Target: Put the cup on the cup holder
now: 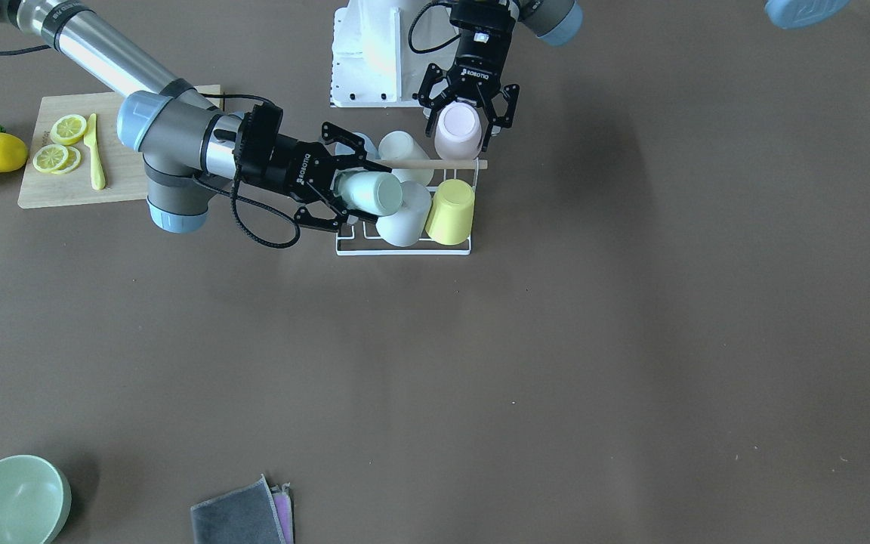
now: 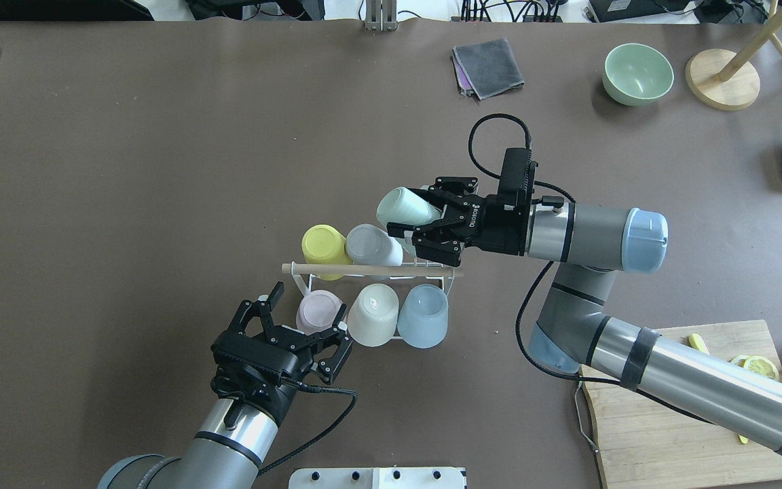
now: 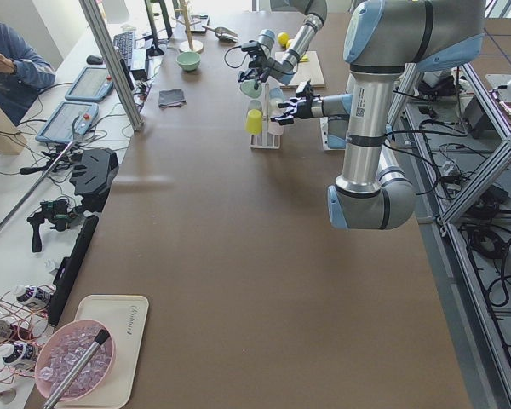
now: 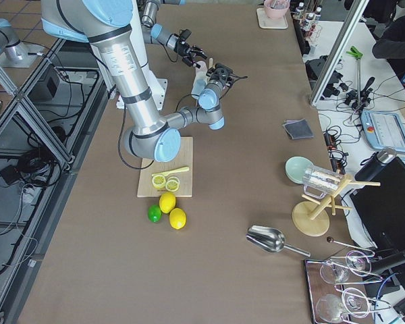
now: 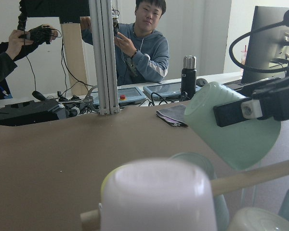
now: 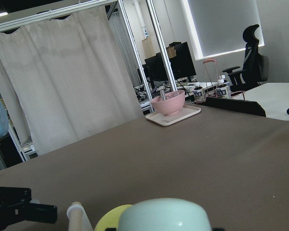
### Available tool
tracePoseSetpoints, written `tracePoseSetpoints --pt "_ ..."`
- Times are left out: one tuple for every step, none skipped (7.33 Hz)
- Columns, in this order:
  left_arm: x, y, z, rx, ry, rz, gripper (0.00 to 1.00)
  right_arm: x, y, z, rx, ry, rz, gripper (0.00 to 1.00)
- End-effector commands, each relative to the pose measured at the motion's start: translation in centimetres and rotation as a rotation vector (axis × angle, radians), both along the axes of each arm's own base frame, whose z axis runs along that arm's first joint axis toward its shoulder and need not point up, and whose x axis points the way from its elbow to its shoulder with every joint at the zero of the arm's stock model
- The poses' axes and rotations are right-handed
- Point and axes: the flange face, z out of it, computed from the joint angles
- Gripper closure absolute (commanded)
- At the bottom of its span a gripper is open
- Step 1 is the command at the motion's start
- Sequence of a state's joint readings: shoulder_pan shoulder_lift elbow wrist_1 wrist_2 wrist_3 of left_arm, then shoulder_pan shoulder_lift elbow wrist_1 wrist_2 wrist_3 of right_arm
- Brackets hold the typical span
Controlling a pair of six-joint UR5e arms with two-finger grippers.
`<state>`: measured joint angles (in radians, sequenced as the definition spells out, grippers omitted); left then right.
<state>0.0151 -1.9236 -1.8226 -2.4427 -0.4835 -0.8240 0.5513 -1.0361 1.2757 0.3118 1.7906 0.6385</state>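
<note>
Matt brown table point(image 1: 480, 363), white wire cup holder point(image 1: 405, 252) with pale wooden rod point(image 1: 442, 163), smooth mint cup point(image 1: 371, 193).

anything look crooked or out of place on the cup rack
Only the mint cup: held by the right gripper, it lies tilted on its side over the cup holder, not yet seated on a prong. Nothing looks spilled or damaged.

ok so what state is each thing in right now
right hand: shut on mint cup
mint cup: tilted, held over cup holder
left hand: open, fingers either side of pink cup
pink cup: upside down on cup holder
cup holder: upright, five cups seated
</note>
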Motion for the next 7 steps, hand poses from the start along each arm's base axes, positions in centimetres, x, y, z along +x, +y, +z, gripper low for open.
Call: tracePoseSetpoints --pt "-0.3 -0.1 -0.3 -0.004 0.013 -0.002 0.01 0.3 0.0 0.3 -0.002 -0.008 0.01 0.01" --pt "-0.8 -0.5 -0.1 -0.003 0.01 -0.005 0.01 0.5 -0.2 0.1 -0.003 -0.013 0.017 0.0" --pt "-1.0 -0.7 -0.1 -0.003 0.009 0.013 0.01 1.3 -0.8 -0.1 -0.002 -0.019 0.03 0.0" --pt "-2.0 -1.7 -0.5 -0.003 0.019 0.009 0.01 2.0 -1.1 0.0 -0.004 -0.038 0.032 0.0" --pt "-4.1 -2.8 -0.5 -0.004 0.029 0.02 0.01 3.0 -1.9 0.2 -0.001 -0.039 0.049 0.0" --pt "-5.6 -3.7 -0.4 -0.004 0.034 0.021 0.01 4.0 -3.1 0.5 -0.004 -0.032 0.074 0.0" --pt "-6.7 -4.7 0.1 -0.007 0.028 0.032 0.01 5.9 -5.6 1.0 -0.023 0.009 0.116 0.0"
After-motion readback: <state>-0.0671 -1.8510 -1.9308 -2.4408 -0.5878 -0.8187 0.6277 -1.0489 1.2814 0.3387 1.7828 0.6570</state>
